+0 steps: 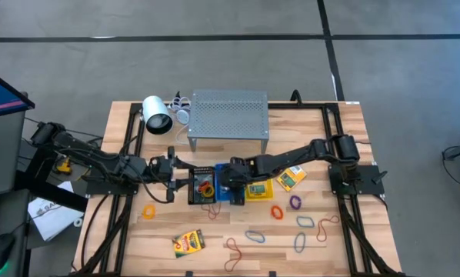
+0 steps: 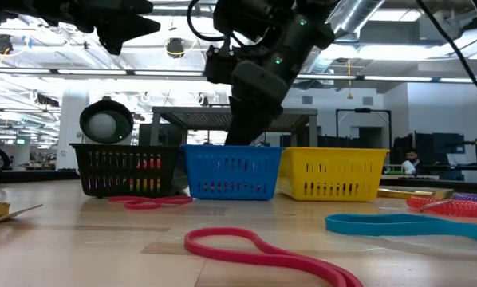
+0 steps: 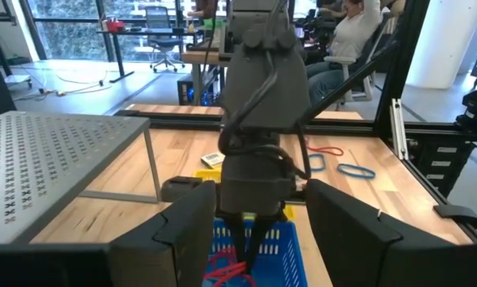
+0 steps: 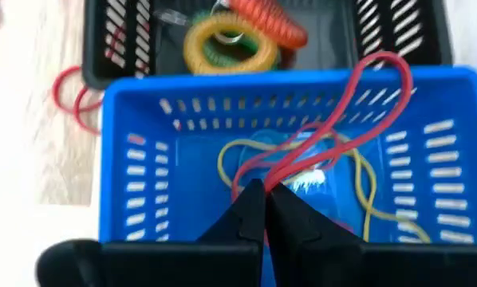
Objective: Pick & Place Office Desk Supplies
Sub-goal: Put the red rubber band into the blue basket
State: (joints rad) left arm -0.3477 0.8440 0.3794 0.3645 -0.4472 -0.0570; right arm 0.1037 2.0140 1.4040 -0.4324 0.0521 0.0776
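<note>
Three small baskets stand in a row mid-table: black, blue and yellow. My right gripper reaches down into the blue basket, shut on a red rubber band; a yellow band lies on the basket floor. The black basket holds yellow, green and orange coiled bands. My left gripper hovers open left of the baskets, pointing level at them. Loose bands and crayon boxes lie on the table. My right gripper pinches the red rubber band's near end between its two fingertips. The fingers slant down into the blue basket from the table's right side. The band's loop rises from the tips and hangs over the rim on the black basket's side.
A grey perforated shelf and a white cylinder stand at the far side. A crayon box lies right of the yellow basket. A red band and a blue band lie near the front edge.
</note>
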